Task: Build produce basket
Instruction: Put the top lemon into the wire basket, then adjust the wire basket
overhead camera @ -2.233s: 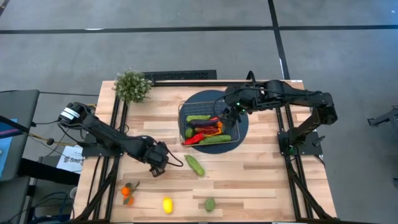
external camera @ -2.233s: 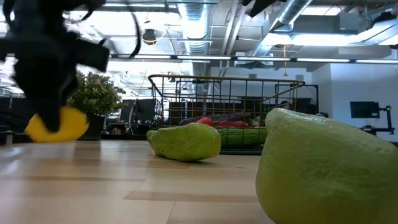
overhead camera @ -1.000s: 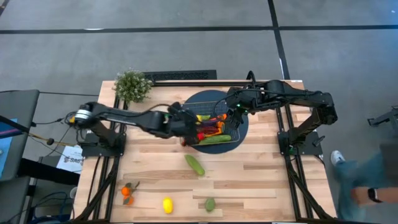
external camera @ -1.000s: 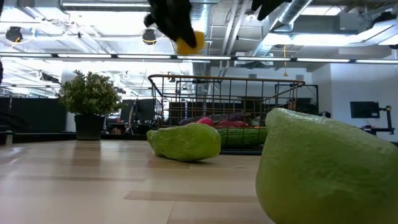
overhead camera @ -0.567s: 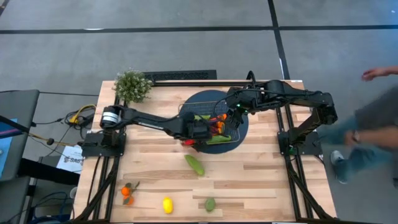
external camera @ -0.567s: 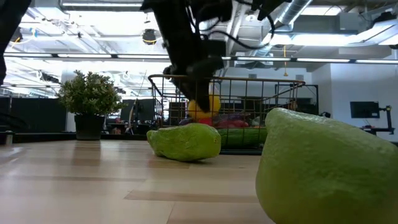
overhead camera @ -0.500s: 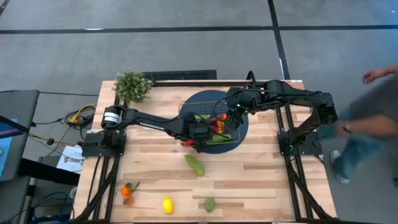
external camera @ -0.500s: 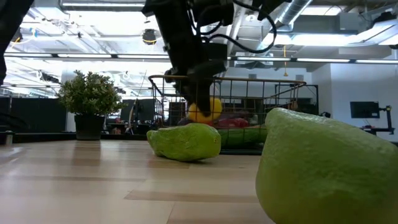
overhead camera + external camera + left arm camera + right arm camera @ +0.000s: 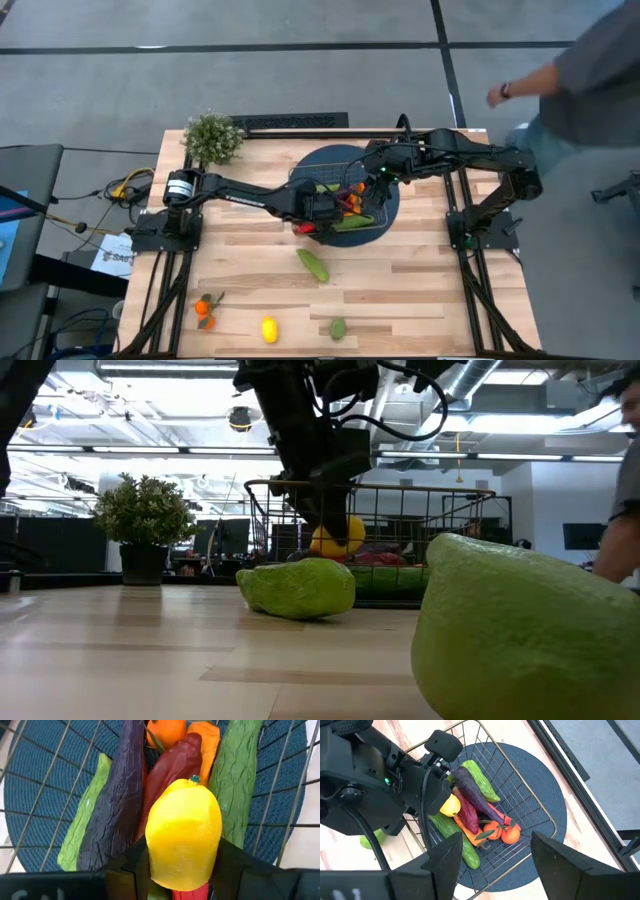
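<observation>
Basket: the dark wire basket point(image 9: 334, 203) sits on a round blue mat point(image 9: 385, 195) at the centre of the high view, holding cucumbers, a purple eggplant point(image 9: 117, 800), a red pepper point(image 9: 172, 765), a carrot and small oranges point(image 9: 502, 832).
Lemon: a yellow lemon point(image 9: 183, 832) is clamped in the left claw point(image 9: 322, 208), just above the produce inside the basket; 2.2 s ago it was over the lower left of the counter.
Loose produce: a cucumber point(image 9: 313, 265) below the basket, oranges point(image 9: 205, 312) at lower left, another lemon point(image 9: 269, 329) and a lime point(image 9: 338, 328) at the bottom edge.
Counter: pale wood planks point(image 9: 420, 290); a leafy plant point(image 9: 212, 136) at the upper left corner.
Room: grey floor; a person point(image 9: 580, 70) at upper right, 0.5 s ago lower on the right edge.
Left arm: stretched from the left across to the basket.
Right arm: hovers over the basket's upper right, right claw point(image 9: 372, 172) with fingers apart and empty, unmoved.
</observation>
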`<state>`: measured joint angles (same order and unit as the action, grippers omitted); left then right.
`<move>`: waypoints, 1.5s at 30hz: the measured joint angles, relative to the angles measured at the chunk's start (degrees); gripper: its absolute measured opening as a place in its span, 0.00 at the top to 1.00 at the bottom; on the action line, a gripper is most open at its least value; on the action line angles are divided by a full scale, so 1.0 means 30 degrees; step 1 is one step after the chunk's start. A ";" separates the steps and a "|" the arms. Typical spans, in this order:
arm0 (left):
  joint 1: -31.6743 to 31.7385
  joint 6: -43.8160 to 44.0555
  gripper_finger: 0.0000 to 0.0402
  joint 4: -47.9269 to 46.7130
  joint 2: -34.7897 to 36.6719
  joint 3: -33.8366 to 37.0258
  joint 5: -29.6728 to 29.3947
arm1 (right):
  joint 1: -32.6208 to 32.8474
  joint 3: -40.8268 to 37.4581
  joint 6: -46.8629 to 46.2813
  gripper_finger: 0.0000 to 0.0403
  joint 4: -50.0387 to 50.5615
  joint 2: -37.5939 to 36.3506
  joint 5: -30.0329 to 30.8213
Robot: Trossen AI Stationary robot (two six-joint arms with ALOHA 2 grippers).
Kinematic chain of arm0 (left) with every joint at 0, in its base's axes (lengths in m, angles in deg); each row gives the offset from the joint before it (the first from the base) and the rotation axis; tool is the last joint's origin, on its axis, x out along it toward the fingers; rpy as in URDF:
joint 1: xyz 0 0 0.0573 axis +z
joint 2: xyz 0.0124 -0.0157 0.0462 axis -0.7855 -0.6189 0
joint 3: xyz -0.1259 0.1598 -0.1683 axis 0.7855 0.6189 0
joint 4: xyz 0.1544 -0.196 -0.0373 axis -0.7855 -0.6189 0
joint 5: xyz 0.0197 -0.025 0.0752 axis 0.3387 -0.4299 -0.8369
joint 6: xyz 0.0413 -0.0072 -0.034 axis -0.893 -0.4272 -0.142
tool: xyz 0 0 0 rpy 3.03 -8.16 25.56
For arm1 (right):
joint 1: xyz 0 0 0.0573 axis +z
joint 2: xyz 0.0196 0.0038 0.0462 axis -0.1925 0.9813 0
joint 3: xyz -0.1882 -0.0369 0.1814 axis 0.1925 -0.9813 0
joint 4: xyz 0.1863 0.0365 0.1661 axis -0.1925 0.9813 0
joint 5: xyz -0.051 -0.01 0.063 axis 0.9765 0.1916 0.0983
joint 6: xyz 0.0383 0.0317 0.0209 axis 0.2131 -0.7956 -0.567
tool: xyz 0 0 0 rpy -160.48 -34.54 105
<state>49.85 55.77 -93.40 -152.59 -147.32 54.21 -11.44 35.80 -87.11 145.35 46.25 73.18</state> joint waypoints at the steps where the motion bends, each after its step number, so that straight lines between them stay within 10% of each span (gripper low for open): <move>1: 0.0003 -0.0083 0.67 0.0057 0.0000 0.0000 -0.0008 | 0.0000 0.0000 0.0006 0.37 0.0000 0.0000 0.0000; 17: 0.0032 -0.0611 0.39 -0.0974 0.0066 -0.1783 -0.0327 | 0.0000 0.0000 0.0059 0.37 0.0106 0.0000 0.0000; 30: -0.0464 0.0213 0.38 -0.8451 0.0066 -0.5021 -0.1370 | 0.1601 0.0021 0.0650 0.37 0.0812 -0.0667 -0.0007; 45: -0.4917 0.7306 0.38 -1.6807 0.0101 -0.6506 -0.3420 | 0.7339 0.0007 -0.6138 0.37 0.3150 -0.1647 0.0041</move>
<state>35.10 77.69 -143.82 -152.28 -166.84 43.95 10.58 35.83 -105.53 154.80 41.31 73.30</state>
